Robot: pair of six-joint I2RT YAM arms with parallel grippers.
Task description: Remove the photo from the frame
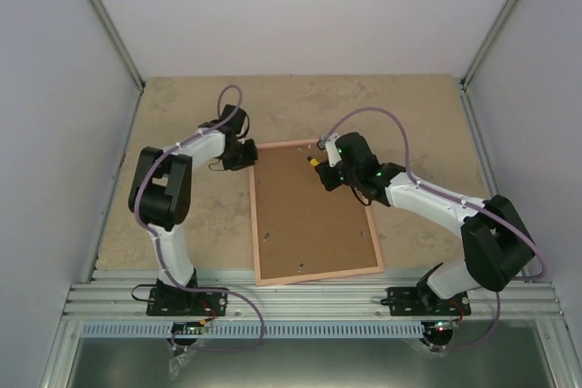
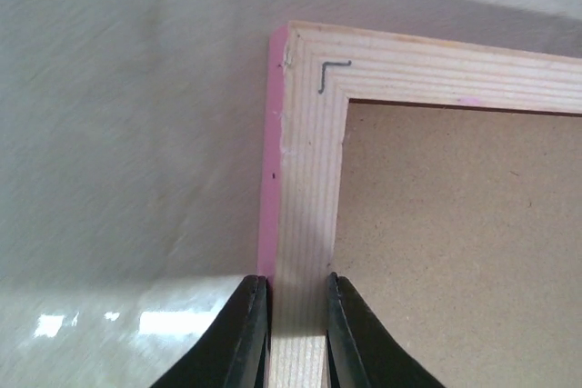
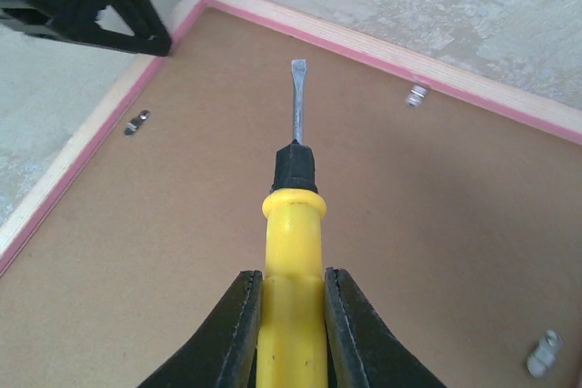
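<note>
Between the fingers of the right pincer point(image 3: 293, 283): one screwdriver point(image 3: 293, 224), yellow handle, black collar, flat steel blade, clamped firmly by the handle. Blade tip hangs over the brown backing board point(image 3: 391, 224), short of the far rail.

Left pincer point(image 2: 296, 283): closed on the tan wooden rail of the frame point(image 2: 309, 179), one finger on the pink outer edge, the other on the inner edge beside the board, near the far left corner. One metal staple point(image 2: 332, 74) is set in that corner.

Frame: lies back side up, flat on the beige surface point(image 1: 409, 115) between the two arms.

Small metal clips point(image 3: 137, 122): several, along the board's edges.

Photo: hidden; no view shows it.
</note>
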